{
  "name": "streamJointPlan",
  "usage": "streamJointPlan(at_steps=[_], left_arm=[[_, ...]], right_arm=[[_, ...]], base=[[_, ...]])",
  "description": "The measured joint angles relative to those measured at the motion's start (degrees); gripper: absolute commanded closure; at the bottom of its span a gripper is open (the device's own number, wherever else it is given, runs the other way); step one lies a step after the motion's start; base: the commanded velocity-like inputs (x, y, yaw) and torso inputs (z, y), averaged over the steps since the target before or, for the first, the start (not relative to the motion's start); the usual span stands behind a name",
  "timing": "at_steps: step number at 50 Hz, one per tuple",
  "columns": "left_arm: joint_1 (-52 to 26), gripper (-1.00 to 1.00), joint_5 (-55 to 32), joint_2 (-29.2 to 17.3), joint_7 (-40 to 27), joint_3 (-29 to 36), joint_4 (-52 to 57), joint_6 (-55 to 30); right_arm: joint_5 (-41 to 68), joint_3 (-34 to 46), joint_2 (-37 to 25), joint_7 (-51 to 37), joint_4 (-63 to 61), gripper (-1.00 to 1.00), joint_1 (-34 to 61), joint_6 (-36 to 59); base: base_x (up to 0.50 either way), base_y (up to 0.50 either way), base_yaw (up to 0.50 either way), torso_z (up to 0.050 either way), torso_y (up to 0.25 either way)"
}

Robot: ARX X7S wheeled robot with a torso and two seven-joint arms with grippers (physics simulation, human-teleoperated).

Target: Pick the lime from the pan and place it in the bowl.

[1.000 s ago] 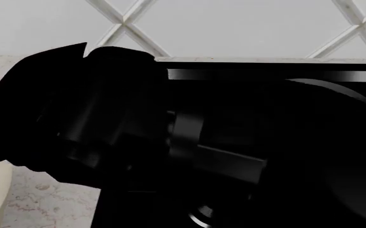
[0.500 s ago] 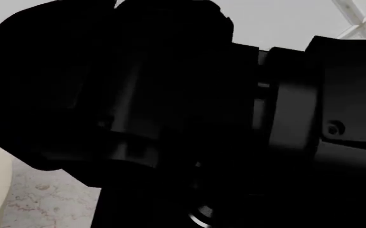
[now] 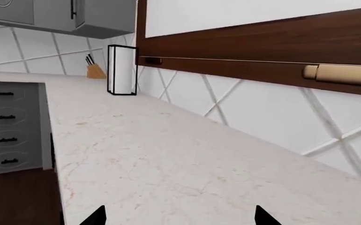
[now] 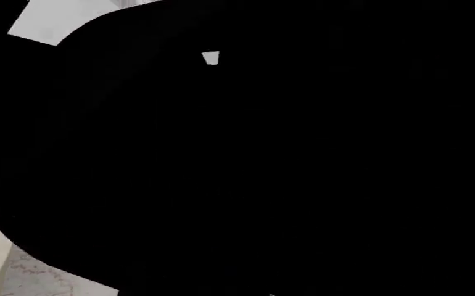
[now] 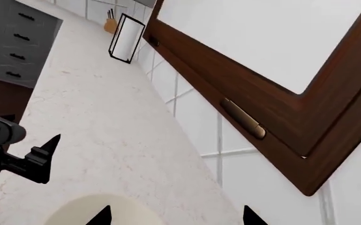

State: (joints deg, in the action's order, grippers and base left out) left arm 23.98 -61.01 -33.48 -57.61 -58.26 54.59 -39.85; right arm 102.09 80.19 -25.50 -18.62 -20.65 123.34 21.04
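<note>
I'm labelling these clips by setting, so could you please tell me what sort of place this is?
Most likely a home kitchen: a long marble-look countertop against a diamond-tiled wall, grey drawer cabinets, and a knife block at the far end.

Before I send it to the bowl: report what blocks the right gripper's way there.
Nothing visible does: the bowl lies just beyond the open right gripper, with the left gripper off to one side. The lime shows in no view, and a black arm fills the head view.
</note>
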Motion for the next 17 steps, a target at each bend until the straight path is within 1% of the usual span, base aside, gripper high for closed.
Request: streamJointPlan(at_steps=[12, 17], left_arm=[[-1.9, -1.0, 0.6, -1.4, -0.9, 2.9, -0.4, -0.4], [-2.6, -1.0, 1.7, -1.4, -0.4, 4.4, -1.1, -0.1]], right_arm=[[0.1, -2.5, -9.0, -7.2, -9.6, -1.0, -1.5, -2.0], [-1.3, -3.6, -14.3, -12.7, -16.1, -1.0, -3.3, -3.7]], base=[[0.0, 0.0, 0.0, 0.0, 0.0], [0.0, 0.0, 0.0, 0.0, 0.0]])
